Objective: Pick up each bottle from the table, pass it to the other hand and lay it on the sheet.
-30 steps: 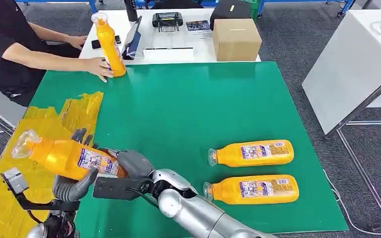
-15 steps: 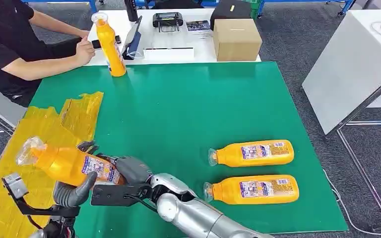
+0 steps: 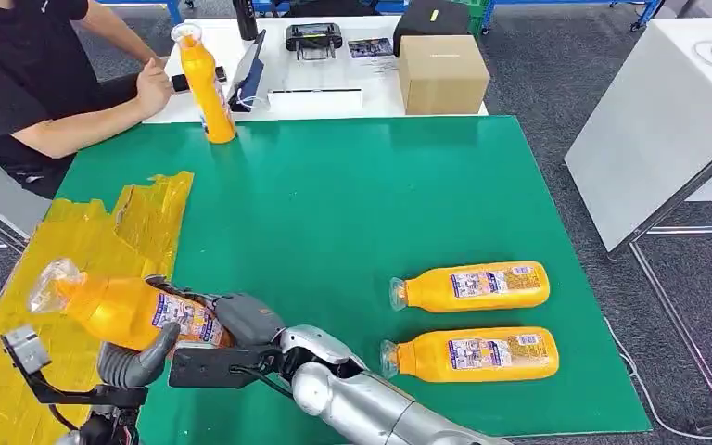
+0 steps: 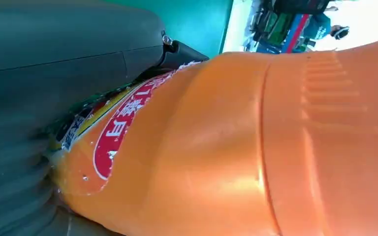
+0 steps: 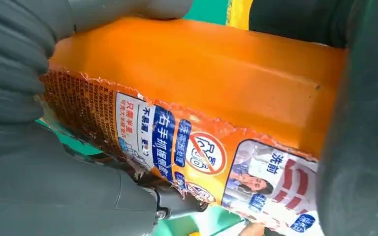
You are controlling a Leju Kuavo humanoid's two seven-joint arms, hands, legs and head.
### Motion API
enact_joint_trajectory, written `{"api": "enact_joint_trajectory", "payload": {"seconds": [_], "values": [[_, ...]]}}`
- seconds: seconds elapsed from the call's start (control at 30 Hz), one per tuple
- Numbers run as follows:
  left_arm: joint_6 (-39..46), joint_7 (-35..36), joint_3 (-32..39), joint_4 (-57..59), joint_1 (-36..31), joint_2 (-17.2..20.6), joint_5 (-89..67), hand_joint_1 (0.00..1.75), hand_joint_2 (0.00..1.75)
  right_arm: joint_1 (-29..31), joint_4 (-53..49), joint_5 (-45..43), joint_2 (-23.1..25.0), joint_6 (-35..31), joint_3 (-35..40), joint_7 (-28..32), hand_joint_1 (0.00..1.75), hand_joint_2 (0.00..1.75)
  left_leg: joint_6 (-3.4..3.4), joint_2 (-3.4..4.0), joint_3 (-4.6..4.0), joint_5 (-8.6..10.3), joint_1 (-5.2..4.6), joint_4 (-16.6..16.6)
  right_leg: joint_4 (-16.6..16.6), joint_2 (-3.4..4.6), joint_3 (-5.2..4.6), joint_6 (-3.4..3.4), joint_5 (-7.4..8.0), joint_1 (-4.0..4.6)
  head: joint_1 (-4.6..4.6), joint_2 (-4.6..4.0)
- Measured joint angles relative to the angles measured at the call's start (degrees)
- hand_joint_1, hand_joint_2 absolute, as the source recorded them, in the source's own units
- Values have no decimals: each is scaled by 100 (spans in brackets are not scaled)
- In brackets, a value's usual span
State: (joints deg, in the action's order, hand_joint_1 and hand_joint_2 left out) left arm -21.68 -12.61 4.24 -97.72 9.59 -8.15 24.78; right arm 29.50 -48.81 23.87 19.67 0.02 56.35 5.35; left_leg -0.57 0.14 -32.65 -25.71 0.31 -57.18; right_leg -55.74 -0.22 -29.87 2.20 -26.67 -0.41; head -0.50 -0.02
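An orange bottle with a clear cap end hangs tilted over the near left of the table, between the yellow sheet and the green mat. Both hands are on it. My left hand wraps it from below, about its middle. My right hand grips its base end. Up close, the bottle lies against my left hand. In the right wrist view its torn label sits beside my right hand. Two more bottles lie on the mat at the right.
An upright orange bottle stands at the mat's far left edge, near a seated person. Behind it, a white table carries a cardboard box and small devices. A tilted white board stands to the right.
The held bottle has sunk slightly and shifted a little right, both hands still on it. The person has taken their hand off the upright bottle and drawn it back.
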Motion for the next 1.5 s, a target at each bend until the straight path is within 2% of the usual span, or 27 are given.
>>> {"api": "enact_joint_trajectory", "payload": {"seconds": [0.03,0.17,0.3,0.47,0.5,0.67,1.0,1.4,1.43,1.47,1.5], "values": [[18,-66,2,-20,-1,-2,-101,175,175,3,-13,15,-11,-59,-2,0,0,0,0,0,0,0,0,0,0,0,0,0,0,0,0,0],[499,-608,33,-193,-4,-15,-1116,175,175,-10,-289,158,-153,-326,-195,-55,0,0,0,0,1,0,0,-1,0,-1,0,0,0,0,0,0],[1548,-1359,312,-437,-33,-33,-2917,175,175,-93,-1045,284,-583,-369,-677,-81,0,0,-1,-1,2,0,0,-2,1,-1,2,1,1,-2,-2,0],[2953,-1818,869,-605,-38,-31,-5348,175,175,-319,-2128,350,-1188,-195,-1461,-24,0,0,-1,-3,2,0,-2,-2,1,-2,3,1,1,-4,0,0],[3216,-1849,960,-605,-40,-31,-5724,175,175,-347,-2265,315,-1279,-148,-1596,2,0,175,-1,-3,1,0,-2,-2,1,-1,3,1,1,-4,0,0],[5037,-1567,1233,-534,44,87,-8538,175,175,-422,-2843,64,-1700,59,-2115,162,0,175,-1,-2,1,0,-4,-2,1,-2,2,1,1,-4,-2,0],[5119,-1281,1464,532,91,398,-9569,175,175,-439,-3357,-26,-2055,217,-2275,212,0,175,0,-1,2,0,-1,-1,0,-1,3,0,1,0,-2,0],[4848,-854,1272,1528,33,595,-10395,175,175,-411,-3497,-291,-2269,516,-2199,199,0,175,-1,-1,2,0,-3,-2,1,0,2,1,1,-5,-2,0],[4807,-837,1248,1598,21,642,-10399,42,175,-411,-3504,-369,-2301,581,-2192,212,0,175,-1,-1,2,0,-3,-2,1,-1,2,1,1,-4,0,0],[4751,-806,1235,1653,2,671,-10410,42,175,-410,-3510,-433,-2330,641,-2188,227,0,175,-1,-1,2,0,-3,-2,1,-2,3,1,1,-4,-2,0],[4675,-760,1215,1725,-14,702,-10465,0,175,-411,-3519,-492,-2365,697,-2179,258,0,175,-1,-2,3,0,-3,-2,1,-2,4,1,1,-4,-2,0]]}}
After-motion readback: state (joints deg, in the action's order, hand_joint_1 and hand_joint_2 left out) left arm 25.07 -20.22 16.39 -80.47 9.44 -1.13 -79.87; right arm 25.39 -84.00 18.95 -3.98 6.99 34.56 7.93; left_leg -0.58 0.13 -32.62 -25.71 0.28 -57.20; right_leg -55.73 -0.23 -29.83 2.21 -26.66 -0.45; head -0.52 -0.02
